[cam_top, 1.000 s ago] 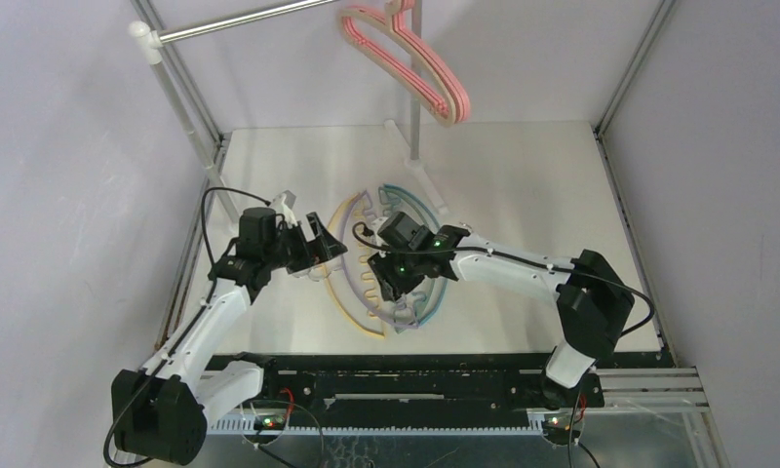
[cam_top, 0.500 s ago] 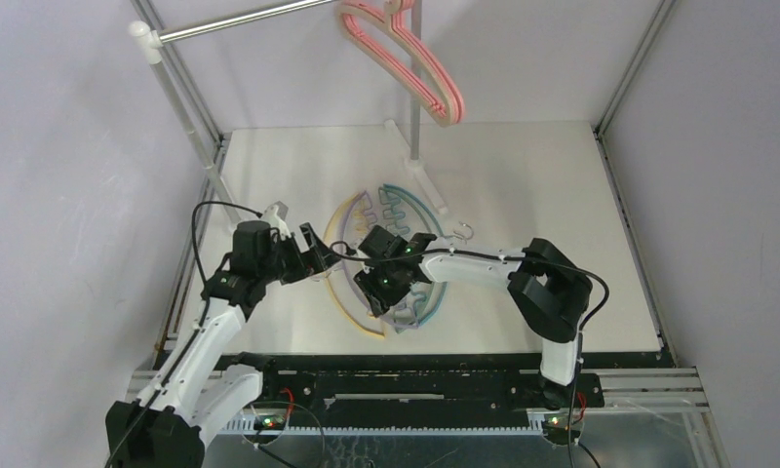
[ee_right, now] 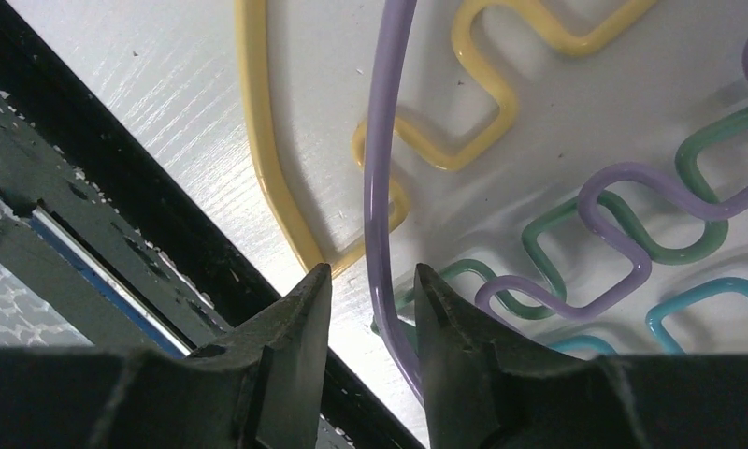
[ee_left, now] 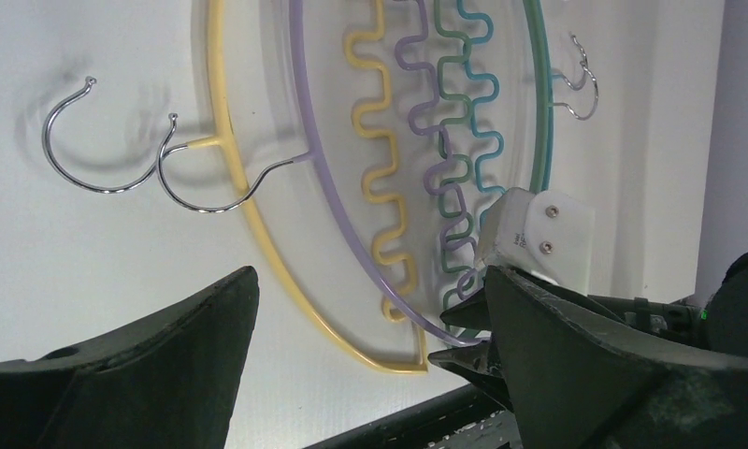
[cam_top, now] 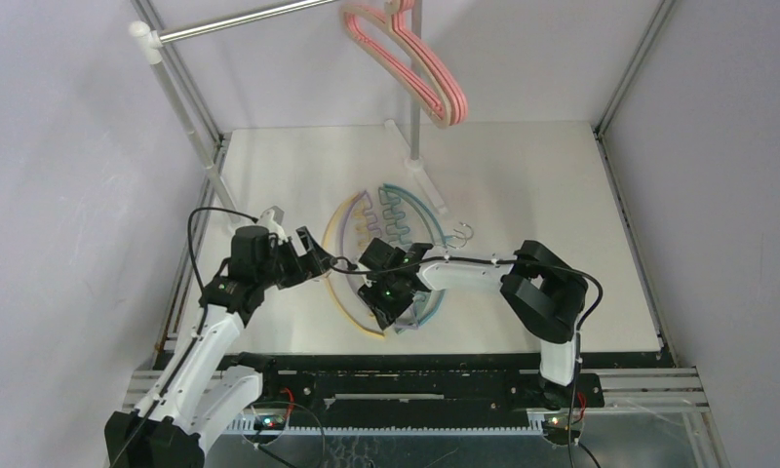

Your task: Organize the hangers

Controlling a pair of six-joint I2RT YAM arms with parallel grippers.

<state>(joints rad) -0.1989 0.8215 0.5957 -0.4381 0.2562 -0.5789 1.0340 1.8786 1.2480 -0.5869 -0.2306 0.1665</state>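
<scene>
Straddled the lavender hanger (ee_right: 381, 140) with the right tool (ee_right: 370, 271), jaws part-closed but not clamped, in the pile near the near edge of the tabletop (cam_top: 542, 185). Held the left tool (ee_left: 370, 281) wide open alongside. Judged likely to snag and drag the green hanger (ee_right: 258, 140) on lifting, given the overlapping wavy bars.

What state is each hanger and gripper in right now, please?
Pink hangers: hanging on the rail.
Yellow hanger: flat on the table.
Lavender hanger: flat, straddled, not clamped.
Green hanger: flat.
Teal hanger: flat.
Left gripper: open, empty.
Right gripper: open around the lavender hanger.
</scene>
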